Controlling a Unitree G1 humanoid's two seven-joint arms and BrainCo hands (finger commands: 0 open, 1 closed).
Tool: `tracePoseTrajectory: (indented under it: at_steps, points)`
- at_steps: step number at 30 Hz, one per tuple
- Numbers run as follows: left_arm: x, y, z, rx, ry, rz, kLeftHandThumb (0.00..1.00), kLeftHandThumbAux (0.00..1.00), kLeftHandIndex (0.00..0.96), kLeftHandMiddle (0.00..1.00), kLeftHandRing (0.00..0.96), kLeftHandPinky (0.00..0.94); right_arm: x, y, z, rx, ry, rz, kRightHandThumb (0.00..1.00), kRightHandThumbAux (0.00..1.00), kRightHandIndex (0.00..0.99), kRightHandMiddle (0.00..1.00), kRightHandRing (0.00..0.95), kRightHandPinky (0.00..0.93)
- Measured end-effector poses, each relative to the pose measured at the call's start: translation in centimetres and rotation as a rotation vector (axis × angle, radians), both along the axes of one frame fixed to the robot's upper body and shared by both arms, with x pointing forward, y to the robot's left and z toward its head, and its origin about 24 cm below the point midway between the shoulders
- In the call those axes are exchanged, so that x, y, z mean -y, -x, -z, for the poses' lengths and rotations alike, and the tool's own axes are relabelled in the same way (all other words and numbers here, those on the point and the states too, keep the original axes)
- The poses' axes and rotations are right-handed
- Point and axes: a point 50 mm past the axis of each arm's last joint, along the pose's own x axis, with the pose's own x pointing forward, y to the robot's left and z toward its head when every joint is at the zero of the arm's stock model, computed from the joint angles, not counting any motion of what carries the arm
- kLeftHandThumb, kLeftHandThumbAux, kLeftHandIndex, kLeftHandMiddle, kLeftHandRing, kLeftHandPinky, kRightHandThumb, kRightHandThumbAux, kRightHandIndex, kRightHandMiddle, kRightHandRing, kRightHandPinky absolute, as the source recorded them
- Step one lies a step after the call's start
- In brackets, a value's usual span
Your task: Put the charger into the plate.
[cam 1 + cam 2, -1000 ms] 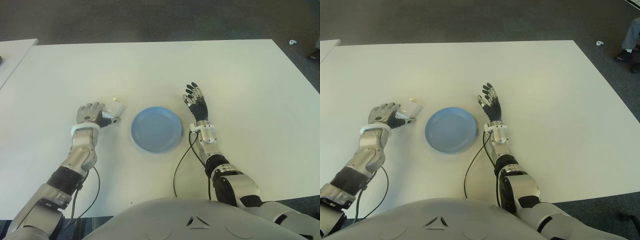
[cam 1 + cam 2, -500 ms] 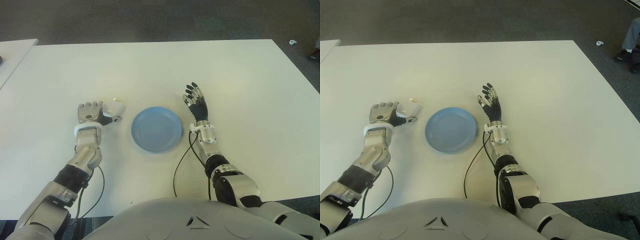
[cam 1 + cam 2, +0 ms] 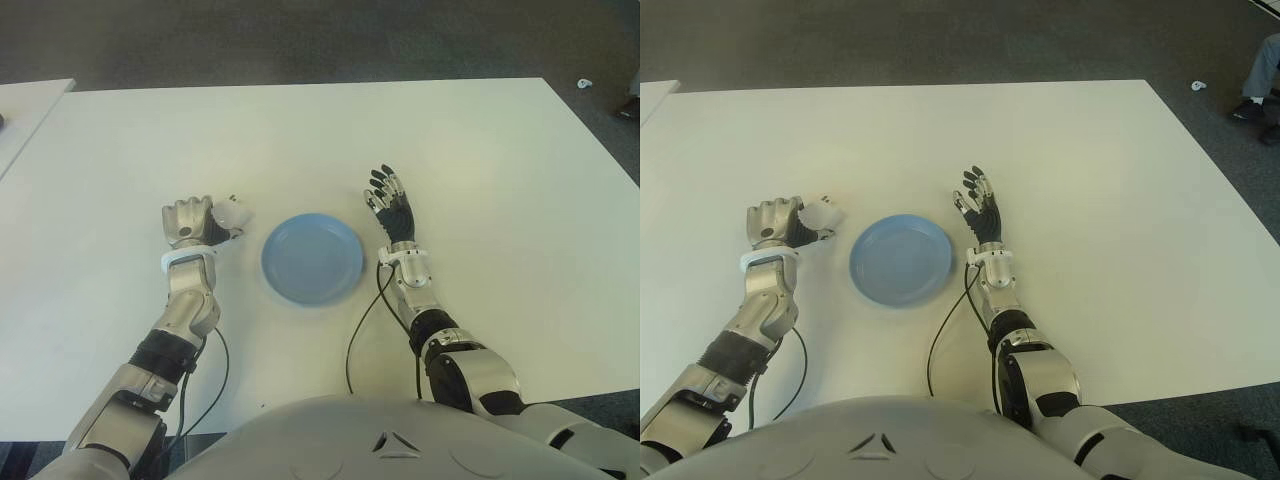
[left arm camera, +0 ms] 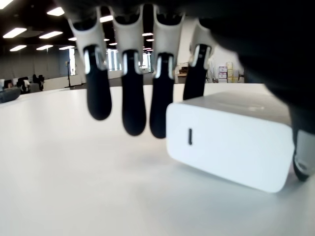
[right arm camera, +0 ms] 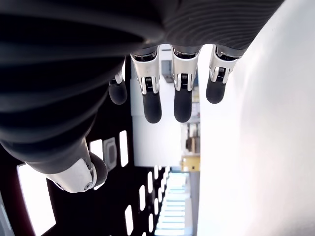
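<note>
At 9 o'clock of the blue plate, our left hand curls over the white charger on the white table, prongs toward 12 o'clock, long axis unclear. Our right hand shows at 3 o'clock, fingers spread, holding nothing.

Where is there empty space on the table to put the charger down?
The blue plate is bare, between the left hand with the charger and the open right hand. The white table beyond both hands is bare too, and so is its right side past the right hand. Only the strip between charger and plate is tight.
</note>
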Motion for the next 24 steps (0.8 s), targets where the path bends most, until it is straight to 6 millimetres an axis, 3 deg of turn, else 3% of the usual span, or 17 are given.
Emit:
tracePoseTrajectory:
  at_steps: [24]
  points:
    - [-0.23,-0.06,-0.37,0.016,0.118,-0.022,0.727,0.693,0.445,0.811,0.815,0.836,-0.06,-0.01,-0.01,0.001,0.003,-0.006,0.197,0.657,0.067,0.165,0.14,0.113]
